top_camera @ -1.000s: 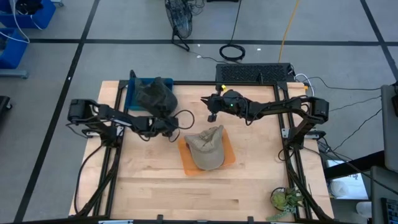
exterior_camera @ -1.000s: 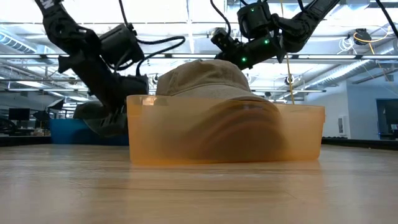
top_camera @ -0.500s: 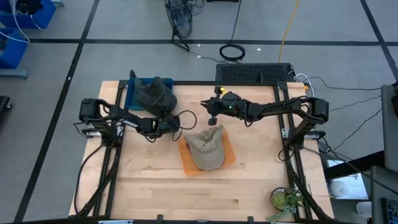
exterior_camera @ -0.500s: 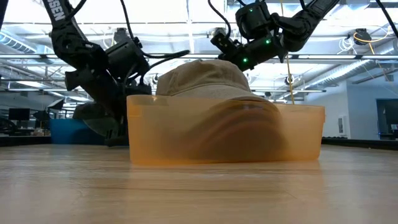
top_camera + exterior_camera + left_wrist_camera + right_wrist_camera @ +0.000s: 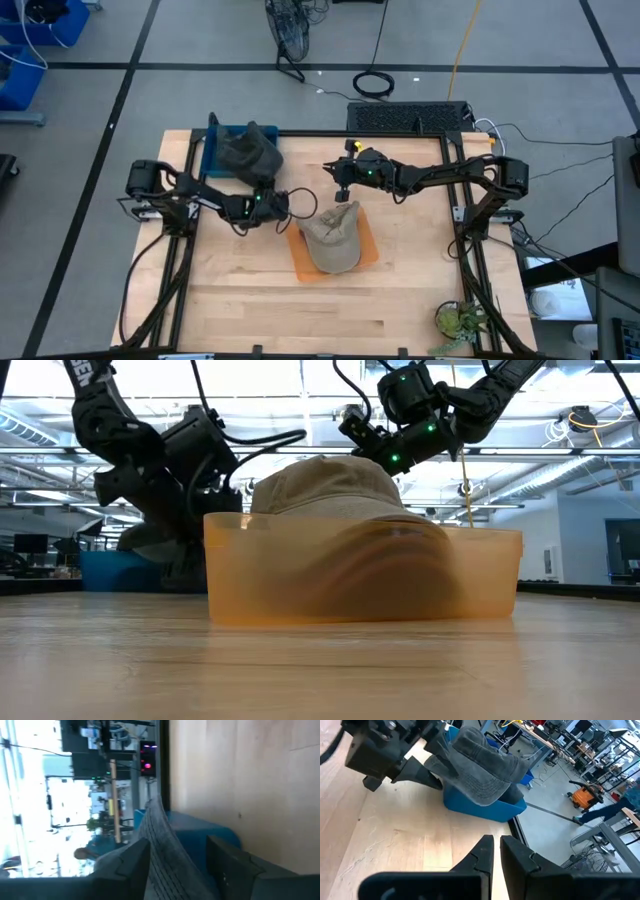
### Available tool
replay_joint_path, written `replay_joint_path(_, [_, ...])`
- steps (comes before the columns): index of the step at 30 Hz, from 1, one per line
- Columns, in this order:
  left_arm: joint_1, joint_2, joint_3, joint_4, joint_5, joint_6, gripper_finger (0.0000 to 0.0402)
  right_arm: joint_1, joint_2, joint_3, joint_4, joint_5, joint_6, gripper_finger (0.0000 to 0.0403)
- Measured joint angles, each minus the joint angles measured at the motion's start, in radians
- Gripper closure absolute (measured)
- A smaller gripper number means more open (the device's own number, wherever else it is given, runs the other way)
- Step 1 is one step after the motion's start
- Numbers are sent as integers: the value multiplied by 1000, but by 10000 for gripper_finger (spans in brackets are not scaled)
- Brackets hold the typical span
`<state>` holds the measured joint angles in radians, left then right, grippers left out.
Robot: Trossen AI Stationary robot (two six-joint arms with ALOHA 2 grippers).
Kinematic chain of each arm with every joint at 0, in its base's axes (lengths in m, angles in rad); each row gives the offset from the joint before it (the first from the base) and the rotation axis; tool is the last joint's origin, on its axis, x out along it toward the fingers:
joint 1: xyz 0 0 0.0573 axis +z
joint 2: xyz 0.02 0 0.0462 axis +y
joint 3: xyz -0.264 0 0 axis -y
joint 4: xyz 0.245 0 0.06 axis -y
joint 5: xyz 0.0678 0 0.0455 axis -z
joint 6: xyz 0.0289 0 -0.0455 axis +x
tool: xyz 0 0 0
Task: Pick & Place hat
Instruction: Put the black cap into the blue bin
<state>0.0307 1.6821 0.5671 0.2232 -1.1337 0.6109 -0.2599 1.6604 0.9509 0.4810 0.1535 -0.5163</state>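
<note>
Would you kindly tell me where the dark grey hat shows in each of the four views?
High view: dark grey hat on the blue bin, upper left.
Low view: far left, mostly hidden behind the left arm.
Left wrist view: hat brim at centre-bottom.
Right wrist view: hat at top centre.
Shared landmark: the blue bin.

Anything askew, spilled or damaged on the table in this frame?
Nothing is spilled or visibly damaged. The grey hat sits crumpled and overhangs the rim of the blue bin, its brim between the fingers of the left end effector. The tan hat lies in the orange bin.
</note>
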Motion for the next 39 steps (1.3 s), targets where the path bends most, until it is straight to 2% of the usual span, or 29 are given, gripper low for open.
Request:
replay_joint_path(11, [-57, -1, 0, 71, -204, 105, 271, 0, 0, 0, 0, -1, -1, 383])
replay_joint_path(15, [-67, -40, 0, 72, -267, 127, 296, 0, 0, 0, 0, -1, -2, 383])
replay_joint_path(24, [-135, -253, 0, 42, -301, 103, 387, 0, 0, 0, -2, -1, -1, 383])
replay_joint_path(29, [-180, -412, -1, -26, -324, 115, 368, 0, 0, 0, -31, -2, 24, 383])
replay_joint_path(34, [-235, -581, -1, -186, -292, 128, 377, 0, 0, 0, -79, -2, 55, 383])
replay_joint_path(39, [-262, -732, -1, -419, -116, 25, 388, 3, 0, 0, -83, -2, 80, 383])
